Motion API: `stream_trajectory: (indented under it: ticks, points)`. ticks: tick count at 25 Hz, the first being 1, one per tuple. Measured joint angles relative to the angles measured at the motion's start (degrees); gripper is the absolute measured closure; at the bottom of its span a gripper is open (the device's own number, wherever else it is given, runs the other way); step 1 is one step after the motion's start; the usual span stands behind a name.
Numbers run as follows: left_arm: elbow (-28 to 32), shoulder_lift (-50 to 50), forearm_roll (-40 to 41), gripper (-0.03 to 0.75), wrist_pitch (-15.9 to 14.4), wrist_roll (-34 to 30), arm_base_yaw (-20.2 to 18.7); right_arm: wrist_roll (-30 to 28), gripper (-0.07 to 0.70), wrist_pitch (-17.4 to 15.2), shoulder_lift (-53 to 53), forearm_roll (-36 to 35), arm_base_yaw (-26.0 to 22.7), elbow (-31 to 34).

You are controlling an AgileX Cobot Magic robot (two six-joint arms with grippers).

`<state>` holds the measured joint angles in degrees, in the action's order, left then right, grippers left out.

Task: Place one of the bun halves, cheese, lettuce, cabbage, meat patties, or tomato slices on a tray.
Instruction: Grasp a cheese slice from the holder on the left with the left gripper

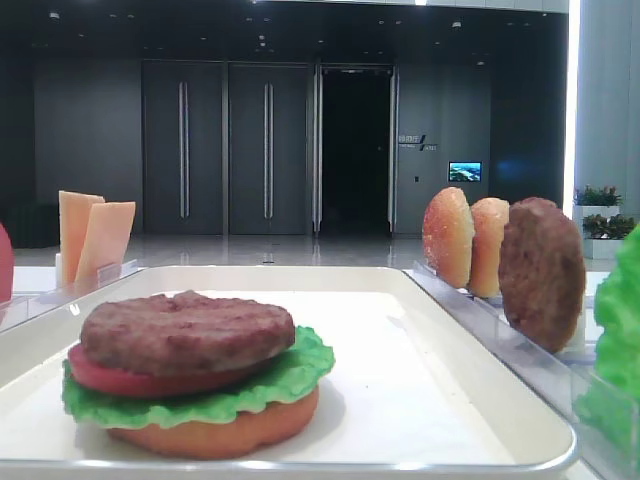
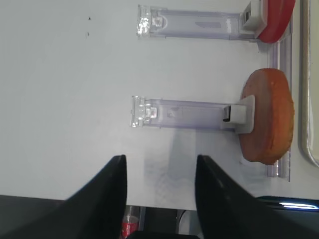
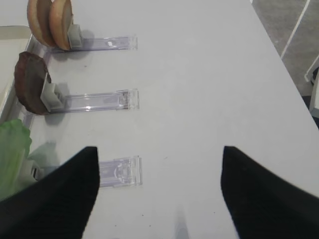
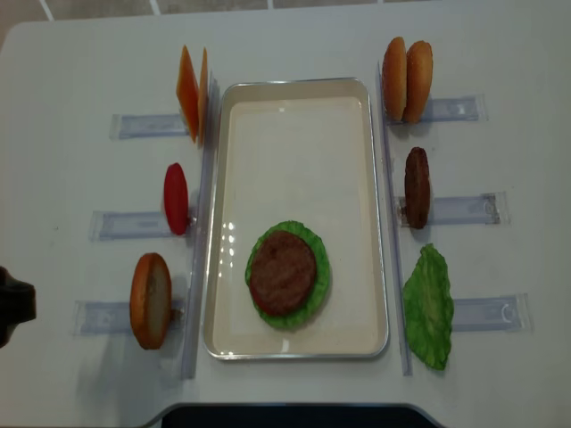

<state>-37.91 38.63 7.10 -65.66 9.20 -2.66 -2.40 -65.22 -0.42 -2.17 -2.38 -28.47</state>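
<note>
White tabletop (image 4: 294, 40) lies under both arms; the left gripper (image 2: 159, 172) hangs over it with its jaws apart and nothing between them, near a clear rack (image 2: 182, 112) that holds one bun half (image 2: 269, 117) upright; the right gripper (image 3: 159, 164) also stands wide apart and holds nothing, beside the racks with the lettuce (image 3: 12, 149), one meat patty (image 3: 30, 82) and two more buns (image 3: 50, 20). Between the rows of racks the tray (image 4: 294, 116) carries a stack of bun, lettuce, tomato and patty (image 4: 283, 271); the cheese (image 4: 192, 94) stands upright in its rack just beside the tray's far left corner.

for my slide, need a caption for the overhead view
Half-built burger on the white tray, spare ingredients standing in racks either side.
</note>
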Motion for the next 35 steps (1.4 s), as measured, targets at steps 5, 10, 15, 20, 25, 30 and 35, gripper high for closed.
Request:
stream_trajectory:
  ticks: [5,10,15,20,25,30,35]
  points:
    - [-0.6,4.8,-0.7,0.371,-0.2,0.1,0.0,0.0,0.116,0.0,0.0,0.0,0.0,0.0]
    - [-0.6,8.3,-0.9,0.371,0.7,0.2,0.0,0.0,0.116,0.0,0.0,0.0,0.0,0.0]
    - [-0.6,11.1,-0.9,0.371,2.2,0.3,0.0,0.0,0.116,0.0,0.0,0.0,0.0,0.0]
    - [-0.6,14.0,-0.9,0.371,3.7,0.3,0.0,0.0,0.116,0.0,0.0,0.0,0.0,0.0]
    - [-0.6,16.9,-0.9,0.371,5.2,0.3,0.0,0.0,0.116,0.0,0.0,0.0,0.0,0.0]
    - [-0.6,19.8,-0.7,0.371,6.2,0.3,0.0,0.0,0.116,0.0,0.0,0.0,0.0,0.0]
    - [-0.9,22.3,-0.8,0.371,8.1,0.3,0.0,0.0,0.116,0.0,0.0,0.0,0.0,0.0]
